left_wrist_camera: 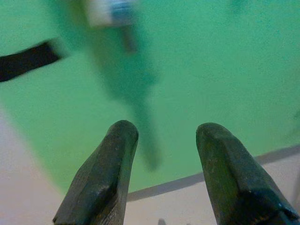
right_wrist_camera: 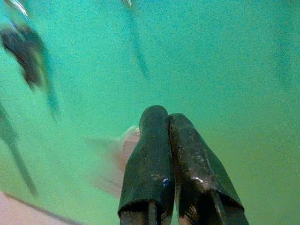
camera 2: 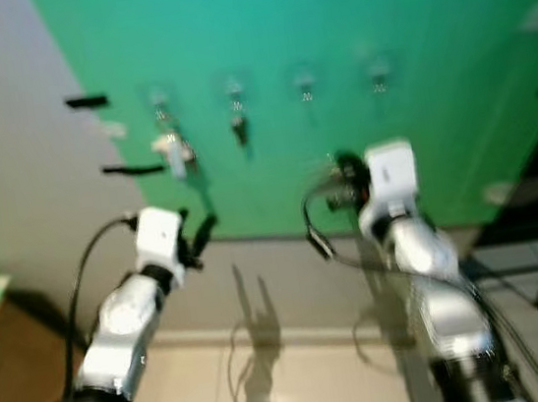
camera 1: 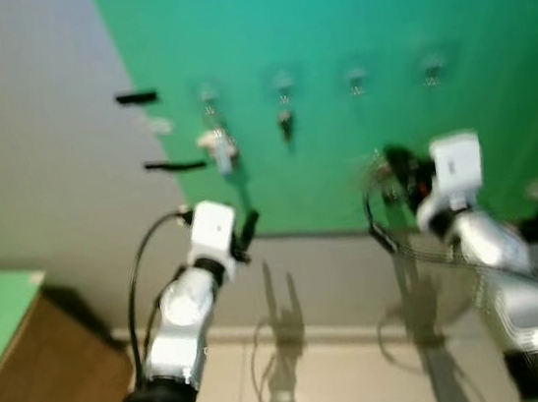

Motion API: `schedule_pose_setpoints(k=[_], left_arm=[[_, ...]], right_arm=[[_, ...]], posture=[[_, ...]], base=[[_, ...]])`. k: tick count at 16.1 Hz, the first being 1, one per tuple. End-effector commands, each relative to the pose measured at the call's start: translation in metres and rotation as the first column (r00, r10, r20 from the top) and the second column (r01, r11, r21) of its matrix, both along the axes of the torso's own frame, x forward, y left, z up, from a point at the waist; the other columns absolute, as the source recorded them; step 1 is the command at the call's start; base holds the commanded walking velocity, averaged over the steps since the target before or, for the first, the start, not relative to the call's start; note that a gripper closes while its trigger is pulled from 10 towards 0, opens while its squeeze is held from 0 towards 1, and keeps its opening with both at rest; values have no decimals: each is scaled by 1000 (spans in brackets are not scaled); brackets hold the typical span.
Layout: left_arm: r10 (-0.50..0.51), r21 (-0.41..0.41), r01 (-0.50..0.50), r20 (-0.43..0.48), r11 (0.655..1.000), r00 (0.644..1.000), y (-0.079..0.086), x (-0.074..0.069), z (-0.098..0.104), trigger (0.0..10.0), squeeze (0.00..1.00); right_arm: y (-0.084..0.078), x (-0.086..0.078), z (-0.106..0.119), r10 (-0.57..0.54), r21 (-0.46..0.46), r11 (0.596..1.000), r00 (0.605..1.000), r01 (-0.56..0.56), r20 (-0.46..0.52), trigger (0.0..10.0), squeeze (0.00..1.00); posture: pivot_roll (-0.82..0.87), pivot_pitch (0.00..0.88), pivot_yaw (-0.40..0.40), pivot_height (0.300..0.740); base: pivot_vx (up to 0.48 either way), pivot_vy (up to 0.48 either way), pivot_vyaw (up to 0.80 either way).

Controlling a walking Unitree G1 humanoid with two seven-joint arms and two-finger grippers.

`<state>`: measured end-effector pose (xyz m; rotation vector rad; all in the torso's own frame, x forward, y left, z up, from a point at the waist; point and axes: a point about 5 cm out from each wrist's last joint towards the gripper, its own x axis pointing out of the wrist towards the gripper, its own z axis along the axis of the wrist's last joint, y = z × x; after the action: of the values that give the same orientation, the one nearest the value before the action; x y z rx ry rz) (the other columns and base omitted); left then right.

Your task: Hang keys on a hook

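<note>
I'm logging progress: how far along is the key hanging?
Done: the left hooks carry a pale item and a dark item. In hand: the right hand is shut near the green wall, with a blurred pale thing at its fingers, possibly keys. The left hand is open. Left: the right hooks look bare, so hanging remains.

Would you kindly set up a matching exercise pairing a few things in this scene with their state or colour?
Things:
1. left pincer
2. right pincer
3. wall panel
4. first hook

States:
A. green
B. fingers pressed together
C. something white hanging from it
D. fingers spread apart

Pairs: 1-D, 2-B, 3-A, 4-C
</note>
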<state>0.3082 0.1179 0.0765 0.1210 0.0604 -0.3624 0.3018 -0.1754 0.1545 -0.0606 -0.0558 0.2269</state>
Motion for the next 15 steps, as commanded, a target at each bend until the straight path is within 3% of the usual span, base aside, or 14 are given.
schedule_pose_setpoints(k=[1,4,9,13,14,15], left_arm=[[-2,-4,2,6,1000,1000,-4,1,1,10000,0],[4,-11,-4,11,1000,1000,-4,1,2,10000,0],[13,-18,-13,8,1000,1000,-4,0,1,10000,0],[18,-19,-18,10,1000,1000,-4,1,1,10000,0],[17,-19,-17,10,1000,1000,-4,1,1,10000,0],[14,-19,-14,10,1000,1000,-5,0,0,10000,0]], right_arm=[[-10,5,18,7,3,1000,1000,-7,17,10000,0],[-8,13,39,89,-46,995,996,-88,31,10000,0],[-2,16,48,168,-16,986,986,-169,-11,10000,0],[-6,20,53,147,-21,989,989,-147,-4,10000,0],[-9,22,56,128,10,992,992,-128,2,10000,0],[-13,24,62,114,117,987,993,-114,4,10000,0]], posture=[[-185,0,39,728],[-180,0,29,728],[-174,0,20,728],[-174,0,18,728],[-174,0,19,728],[-174,0,20,728]], base=[[0,0,0],[0,0,0],[0,0,0],[0,0,0],[0,0,0],[0,0,0]])
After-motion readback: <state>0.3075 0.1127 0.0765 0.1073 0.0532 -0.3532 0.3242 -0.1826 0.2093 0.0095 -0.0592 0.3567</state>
